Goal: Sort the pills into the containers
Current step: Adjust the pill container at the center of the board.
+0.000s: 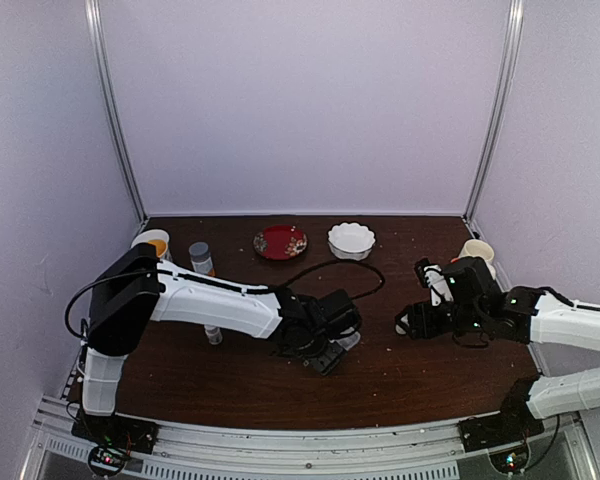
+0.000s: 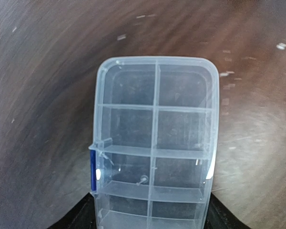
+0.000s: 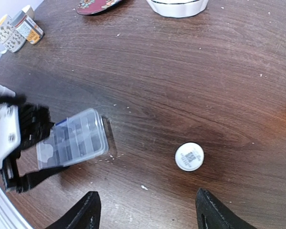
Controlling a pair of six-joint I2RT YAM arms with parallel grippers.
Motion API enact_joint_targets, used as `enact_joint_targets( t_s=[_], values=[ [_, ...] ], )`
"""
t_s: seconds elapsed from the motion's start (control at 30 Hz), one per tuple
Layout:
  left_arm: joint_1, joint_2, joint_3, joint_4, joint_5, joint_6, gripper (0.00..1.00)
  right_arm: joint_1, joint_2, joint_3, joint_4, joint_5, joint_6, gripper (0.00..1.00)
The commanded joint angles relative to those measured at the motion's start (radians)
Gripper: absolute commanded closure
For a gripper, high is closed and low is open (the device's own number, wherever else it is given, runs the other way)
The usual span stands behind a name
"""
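Observation:
The clear pill box (image 2: 155, 138), whose two rows of cells are the containers, reaches forward from between my left gripper's (image 2: 152, 210) black fingers, which press on its two long sides. In the right wrist view the box (image 3: 74, 138) hangs tilted just above the table, casting a shadow. Its cells look almost empty; one small pale bit (image 2: 143, 180) lies in a cell. Tiny whitish flecks (image 3: 144, 187) are scattered on the dark wood, some just beside the box (image 3: 109, 156). My right gripper (image 3: 147, 195) hovers open over the table, holding nothing.
A white round cap (image 3: 189, 156) lies ahead of the right fingers. A red plate (image 1: 280, 241) and a white scalloped bowl (image 1: 351, 240) stand at the back. A mug (image 1: 152, 243) and bottle (image 1: 200, 258) stand back left, another mug (image 1: 477, 250) back right.

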Motion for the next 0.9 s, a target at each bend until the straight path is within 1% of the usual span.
enact_joint_targets(
  t_s=[0.0,0.07,0.2,0.33,0.4,0.47,0.6,0.67,0.73,0.8,0.83,0.87],
  values=[
    [0.032,-0.058,-0.075,0.023,-0.056,-0.098,0.32,0.036,-0.009,-0.031,0.084,-0.053,0.061,0.29],
    [0.032,-0.077,-0.109,0.068,-0.021,-0.101,0.27,0.079,0.001,-0.037,0.111,-0.053,0.097,0.29],
    [0.030,-0.112,-0.164,0.119,0.006,-0.107,0.15,0.169,0.045,-0.036,0.172,-0.034,0.204,0.30],
    [0.031,-0.176,-0.229,0.198,0.054,-0.086,0.10,0.239,0.119,-0.034,0.275,-0.036,0.340,0.31],
    [0.031,-0.202,-0.256,0.231,0.095,-0.095,0.10,0.252,0.163,-0.033,0.301,-0.024,0.412,0.32],
    [0.030,-0.230,-0.315,0.307,0.157,-0.127,0.11,0.263,0.203,-0.034,0.362,-0.004,0.474,0.33],
    [0.030,-0.260,-0.446,0.555,0.358,-0.184,0.15,0.277,0.261,-0.023,0.403,0.019,0.541,0.34],
    [0.031,-0.253,-0.473,0.633,0.441,-0.179,0.15,0.277,0.278,-0.021,0.407,0.034,0.556,0.34],
    [0.031,-0.249,-0.476,0.665,0.527,-0.142,0.15,0.277,0.300,-0.015,0.396,0.059,0.560,0.36],
    [0.030,-0.259,-0.489,0.696,0.570,-0.110,0.16,0.277,0.332,0.002,0.382,0.080,0.556,0.36],
    [0.031,-0.272,-0.503,0.711,0.569,-0.106,0.16,0.277,0.352,0.013,0.374,0.079,0.553,0.37],
    [0.030,-0.290,-0.521,0.719,0.540,-0.105,0.17,0.277,0.375,0.029,0.366,0.073,0.550,0.38]
  ],
)
